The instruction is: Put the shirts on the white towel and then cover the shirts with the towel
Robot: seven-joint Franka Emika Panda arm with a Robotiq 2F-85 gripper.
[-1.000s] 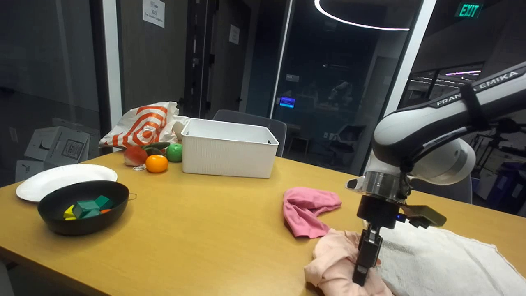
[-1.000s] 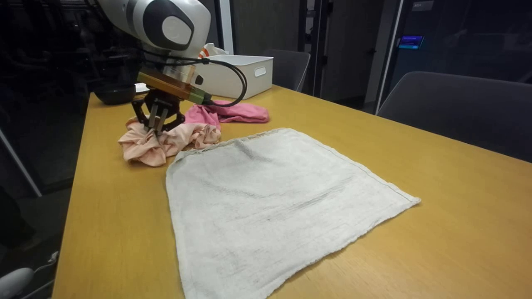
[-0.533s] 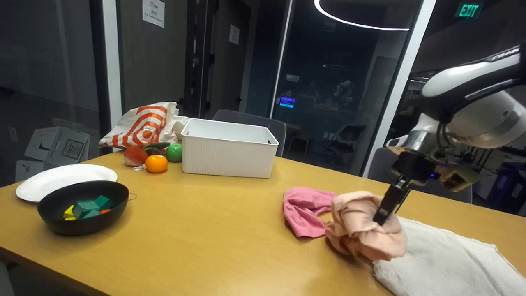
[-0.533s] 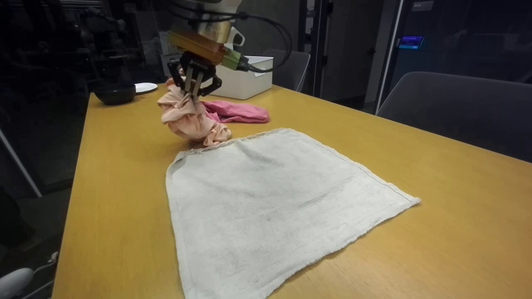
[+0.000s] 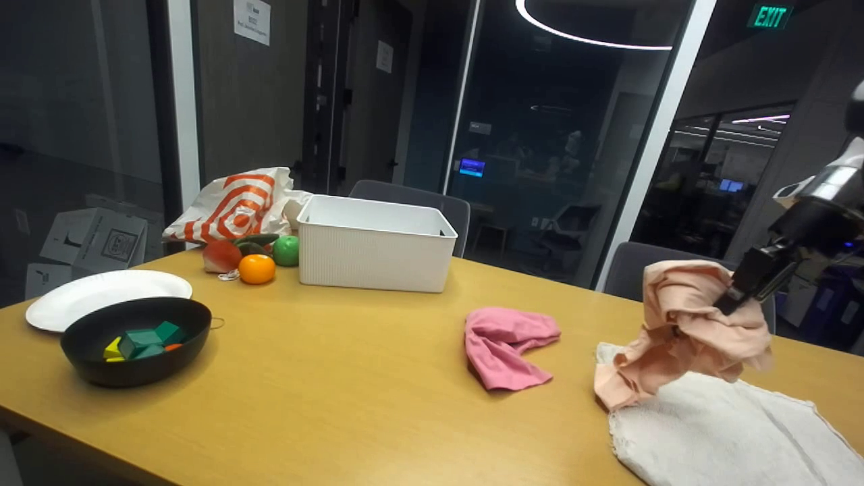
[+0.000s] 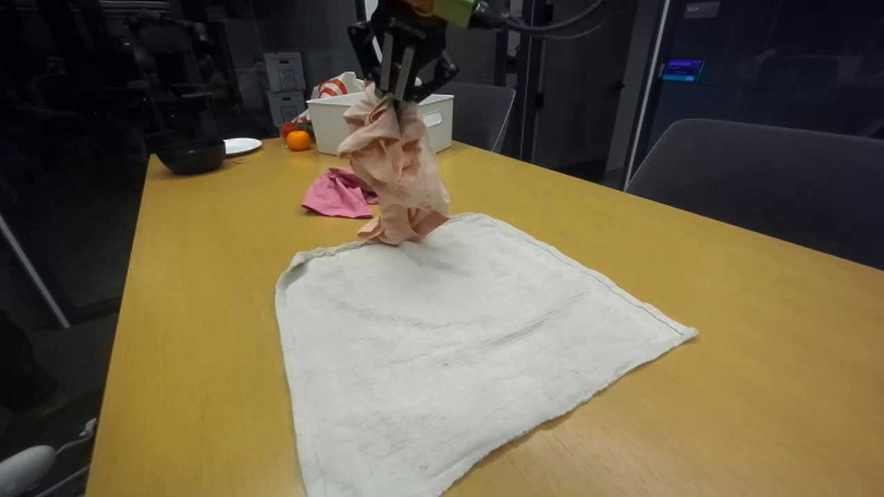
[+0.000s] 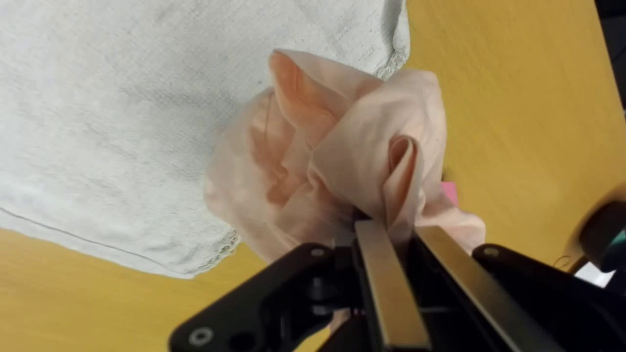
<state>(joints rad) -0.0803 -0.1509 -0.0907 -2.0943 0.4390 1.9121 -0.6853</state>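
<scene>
Shirt (image 6: 399, 166) in hand (image 6: 398, 98), blocks (image 5: 140, 343) in bowl (image 5: 135, 373)

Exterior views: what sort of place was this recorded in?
Probably an office or lab meeting room: there's a lit EXIT sign, a glass partition, and dark chairs beside the table.

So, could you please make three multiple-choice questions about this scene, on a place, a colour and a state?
1. In both exterior views, where is the orange relative to the white bin?
A. inside
B. right
C. left

2. What colour is the shirt lying on the table?
A. green
B. pink
C. blue

3. How is the end effector at the peach shirt?
A. closed on it
B. open above it
C. open beside it

1-C: it shows beyond the white bin's left edge.
2-B: its cloth looks pink.
3-A: the gathered cloth hangs from it.
</scene>
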